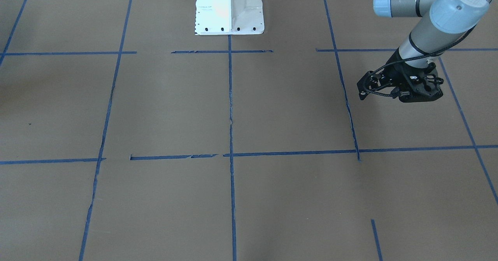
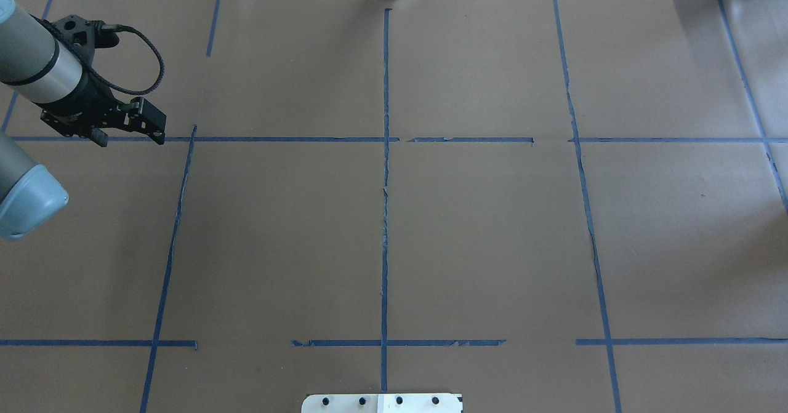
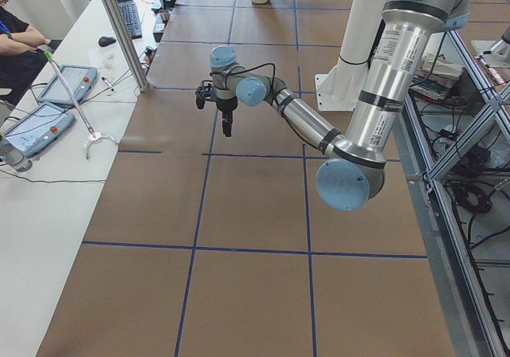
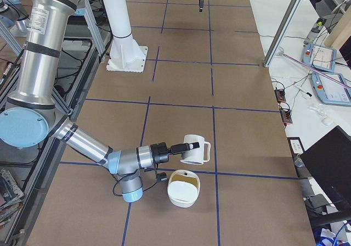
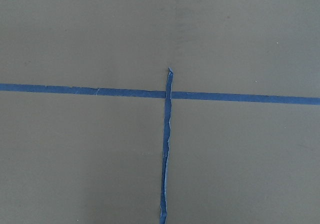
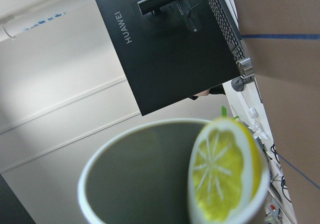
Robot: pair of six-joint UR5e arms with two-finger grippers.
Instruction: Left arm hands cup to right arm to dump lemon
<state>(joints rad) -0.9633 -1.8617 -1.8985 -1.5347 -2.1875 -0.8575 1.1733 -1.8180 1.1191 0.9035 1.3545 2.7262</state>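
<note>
In the exterior right view the near right arm's gripper (image 4: 176, 149) holds the white cup (image 4: 195, 150) around its body. The cup is tipped on its side in the air just beyond a white bowl (image 4: 184, 190). The right wrist view looks into the cup's grey inside (image 6: 135, 179). A bright yellow cut lemon (image 6: 225, 171) sits at the cup's mouth, still inside the rim. The left gripper (image 2: 126, 133) is open and empty, hanging above the brown table at its left far side; it also shows in the front view (image 1: 404, 91). The left wrist view shows only table and tape.
The white robot base (image 1: 229, 8) stands at mid table edge. Blue tape lines (image 2: 386, 216) grid the brown table. Side benches hold tablets (image 4: 329, 87), a black monitor (image 6: 170, 49) and an aluminium post (image 4: 285, 26). An operator (image 3: 16, 42) sits by the left end.
</note>
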